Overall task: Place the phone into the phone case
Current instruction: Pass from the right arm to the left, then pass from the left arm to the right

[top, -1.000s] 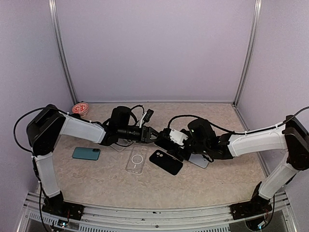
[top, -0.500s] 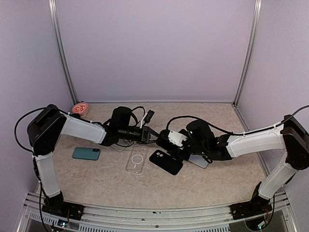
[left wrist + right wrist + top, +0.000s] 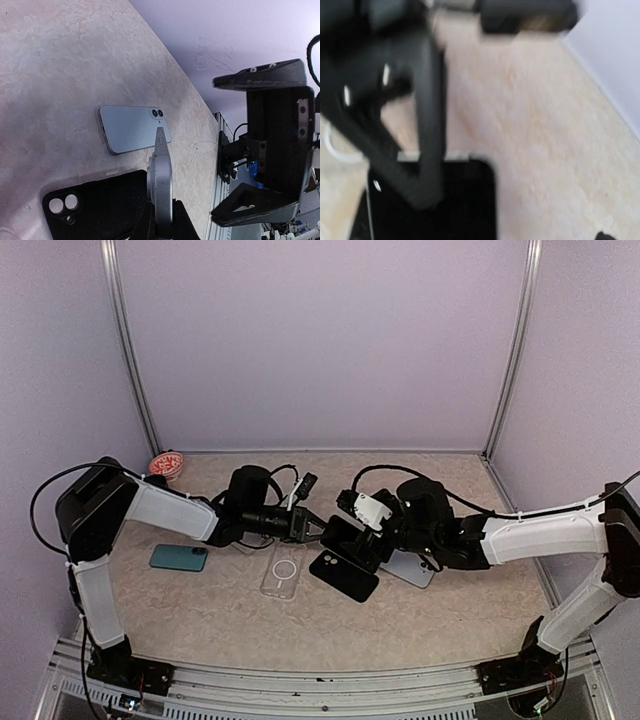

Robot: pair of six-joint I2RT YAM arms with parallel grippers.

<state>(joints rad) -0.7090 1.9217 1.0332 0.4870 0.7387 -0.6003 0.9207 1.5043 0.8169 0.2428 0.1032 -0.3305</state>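
My left gripper (image 3: pixel 312 528) is shut on a thin grey phone (image 3: pixel 161 175), held on edge above the table; its fingers clamp both faces (image 3: pixel 161 212). In the top view the phone (image 3: pixel 332 532) hangs between the two grippers. The black phone case (image 3: pixel 345 576) with camera cut-outs lies flat just below it (image 3: pixel 95 205). My right gripper (image 3: pixel 352 537) stands open right beside the phone, its jaws wide apart (image 3: pixel 220 150) with nothing between them. The right wrist view is blurred, showing one dark finger (image 3: pixel 427 115) over a black slab.
A clear case (image 3: pixel 283 570) lies left of the black one. A pale blue phone (image 3: pixel 132 128) lies flat under my right arm (image 3: pixel 408 569). A teal phone (image 3: pixel 179 557) sits at the left, and a small red bowl (image 3: pixel 166 465) at the back left.
My left gripper has closed on the phone. My right gripper has opened wide, let go of it and risen slightly.
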